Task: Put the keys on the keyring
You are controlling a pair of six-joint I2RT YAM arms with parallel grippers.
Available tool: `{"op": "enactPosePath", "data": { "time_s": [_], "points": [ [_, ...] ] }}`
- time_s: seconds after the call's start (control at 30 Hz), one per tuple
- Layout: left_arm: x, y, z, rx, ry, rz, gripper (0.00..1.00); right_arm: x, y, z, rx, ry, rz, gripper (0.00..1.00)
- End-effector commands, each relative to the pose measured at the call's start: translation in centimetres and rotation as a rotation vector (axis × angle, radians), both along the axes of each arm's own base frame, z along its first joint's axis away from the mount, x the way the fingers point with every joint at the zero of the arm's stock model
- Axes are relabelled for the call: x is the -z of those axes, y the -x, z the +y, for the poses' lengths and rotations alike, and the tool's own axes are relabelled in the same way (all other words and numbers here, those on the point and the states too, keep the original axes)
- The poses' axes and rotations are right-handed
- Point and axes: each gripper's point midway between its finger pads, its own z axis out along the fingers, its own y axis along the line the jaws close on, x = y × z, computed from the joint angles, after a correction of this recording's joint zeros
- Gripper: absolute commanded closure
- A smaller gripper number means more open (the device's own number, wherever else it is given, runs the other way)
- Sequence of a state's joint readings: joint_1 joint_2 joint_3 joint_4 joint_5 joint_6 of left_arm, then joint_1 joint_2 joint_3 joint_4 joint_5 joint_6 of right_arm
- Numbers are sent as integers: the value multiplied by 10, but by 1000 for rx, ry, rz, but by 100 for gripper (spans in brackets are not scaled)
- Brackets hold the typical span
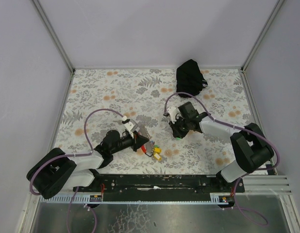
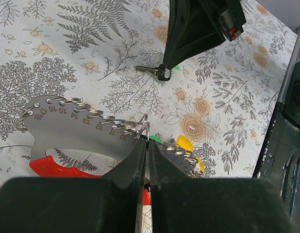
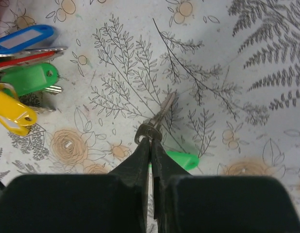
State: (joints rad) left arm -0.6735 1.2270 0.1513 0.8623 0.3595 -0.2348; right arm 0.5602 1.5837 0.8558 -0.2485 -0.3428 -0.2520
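A small silver key point(image 3: 163, 108) with a bright green tag point(image 3: 183, 160) lies on the floral cloth. My right gripper point(image 3: 150, 140) is shut on its head, pressing down at the cloth; the same pinch shows in the left wrist view, with the key point(image 2: 146, 70) sticking out to the left. The keyring point(image 1: 154, 151) lies just right of my left gripper point(image 1: 141, 141). It has a grey numbered plate point(image 2: 58, 128) strung with several rings, a red strap point(image 2: 58, 167) and a yellow tag point(image 2: 186, 144). My left gripper point(image 2: 146, 143) is shut on one upright silver ring point(image 2: 145, 125). A blue tag point(image 3: 24, 39) and another green tag point(image 3: 28, 80) lie with the bunch.
A black crumpled pouch point(image 1: 191, 75) sits at the back right of the cloth. Grey walls close in the table on three sides. The two grippers stand about a hand's width apart near the middle of the front.
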Motion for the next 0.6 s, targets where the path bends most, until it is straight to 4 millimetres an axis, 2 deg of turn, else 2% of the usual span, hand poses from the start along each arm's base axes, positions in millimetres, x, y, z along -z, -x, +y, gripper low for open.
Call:
{"op": "enactPosePath", "data": {
  "time_s": [0.0, 0.1, 0.2, 0.33, 0.57],
  "points": [
    [-22, -2, -5, 14, 53, -62, 100, -19, 2, 4, 143, -54, -14, 94],
    [-22, -1, -7, 22, 54, -61, 100, -30, 0, 10, 172, -97, -49, 95],
    [-25, 0, -7, 30, 58, -68, 100, -41, -3, 23, 171, -188, -94, 96],
    [-28, 0, -5, 23, 57, -78, 100, -46, -7, 37, 164, -276, -162, 96],
    [-26, -2, -2, -1, 52, -78, 100, -29, -18, 43, 211, -283, -252, 95]
  ]
}}
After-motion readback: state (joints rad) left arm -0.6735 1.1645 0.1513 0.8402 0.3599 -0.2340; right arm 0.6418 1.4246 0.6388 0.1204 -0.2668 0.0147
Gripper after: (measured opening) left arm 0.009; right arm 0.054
